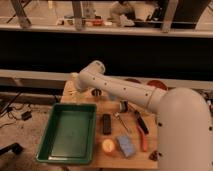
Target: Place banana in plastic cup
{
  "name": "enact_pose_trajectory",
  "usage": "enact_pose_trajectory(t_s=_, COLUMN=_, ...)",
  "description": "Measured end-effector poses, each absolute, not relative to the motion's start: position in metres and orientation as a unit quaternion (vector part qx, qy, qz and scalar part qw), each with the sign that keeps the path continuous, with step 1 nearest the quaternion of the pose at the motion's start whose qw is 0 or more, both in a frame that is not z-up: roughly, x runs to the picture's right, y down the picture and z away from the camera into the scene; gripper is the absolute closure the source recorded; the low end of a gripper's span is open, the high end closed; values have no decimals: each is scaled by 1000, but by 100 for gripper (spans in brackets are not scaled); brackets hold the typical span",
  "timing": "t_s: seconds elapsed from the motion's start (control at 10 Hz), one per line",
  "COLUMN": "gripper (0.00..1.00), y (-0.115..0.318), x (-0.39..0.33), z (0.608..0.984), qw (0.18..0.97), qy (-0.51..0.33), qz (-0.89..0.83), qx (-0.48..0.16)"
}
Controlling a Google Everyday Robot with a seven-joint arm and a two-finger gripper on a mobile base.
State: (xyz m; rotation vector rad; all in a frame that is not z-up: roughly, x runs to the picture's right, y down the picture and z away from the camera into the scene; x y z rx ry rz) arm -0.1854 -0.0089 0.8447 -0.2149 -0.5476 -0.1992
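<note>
My white arm (125, 92) reaches from the lower right across the wooden table (112, 157) to its far left corner. The gripper (76, 88) is at that corner, mostly hidden behind the arm's rounded joint. A small pale shape (74, 77) shows just beside it; I cannot tell what it is. I cannot make out the banana or the blue-grey plastic cup; the arm may be covering them.
A green tray (50, 145) fills the table's left front. To its right lie a black bar (106, 123), a round orange fruit (108, 146), a blue sponge (126, 146) and a red-handled tool (142, 131). A dark metal cup (123, 106) and a red bowl (156, 85) stand further back.
</note>
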Motion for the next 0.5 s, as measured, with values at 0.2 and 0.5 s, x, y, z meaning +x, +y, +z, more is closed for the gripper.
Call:
enact_pose_trajectory(t_s=0.2, gripper=0, y=-12, x=-197, z=853, qw=951, qy=-274, qz=-98, qx=-103)
enact_pose_trajectory(t_s=0.5, gripper=0, y=-21, x=-217, z=867, qw=950, qy=-282, qz=-97, qx=-97)
